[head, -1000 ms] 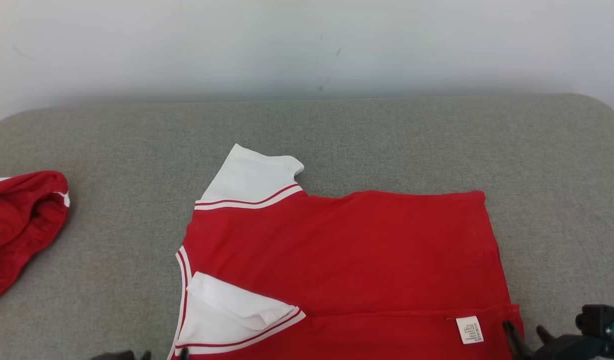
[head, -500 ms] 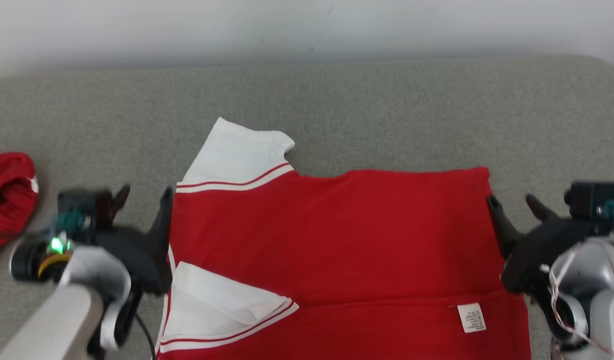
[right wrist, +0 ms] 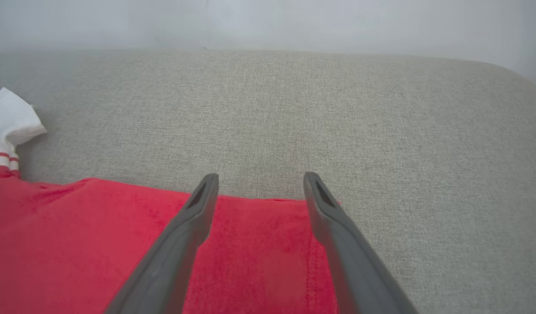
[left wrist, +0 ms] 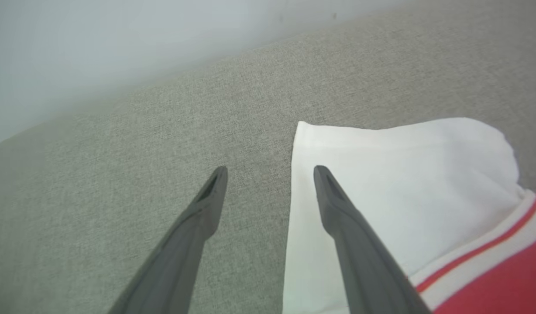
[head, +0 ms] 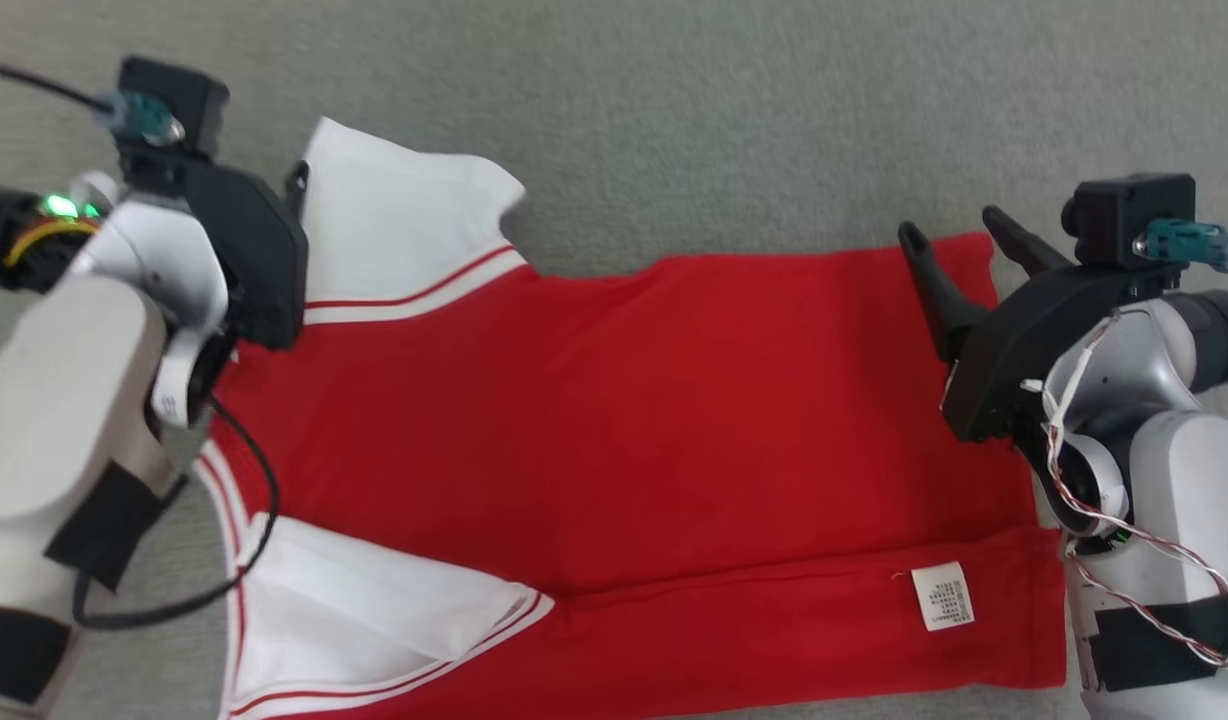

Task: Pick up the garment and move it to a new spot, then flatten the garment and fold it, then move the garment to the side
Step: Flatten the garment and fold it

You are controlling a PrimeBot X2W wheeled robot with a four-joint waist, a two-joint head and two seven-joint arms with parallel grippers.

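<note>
The garment point(head: 624, 420) is a red shirt with white, red-striped sleeves, lying flat on the grey cushion with its near edge folded over and a white label point(head: 942, 596) showing. My left gripper point(head: 274, 188) hovers open at the far white sleeve point(left wrist: 403, 183). In the left wrist view its right finger point(left wrist: 338, 209) lies over the sleeve's edge and its left finger over bare cushion. My right gripper point(head: 951, 225) stands open above the shirt's far right corner. The red hem point(right wrist: 259, 209) runs between its fingers in the right wrist view. Nothing is gripped.
The grey fabric cushion point(head: 674, 120) stretches beyond the garment to a pale wall point(right wrist: 268, 22) at its back edge. Its far right corner point(right wrist: 512, 78) is rounded. A black cable point(head: 174, 600) loops off my left forearm beside the near sleeve.
The head camera has tilted down, so the whole picture shifted. Both arms rose from the near edge along the garment's sides to its far sleeve and far right corner, jaws staying open.
</note>
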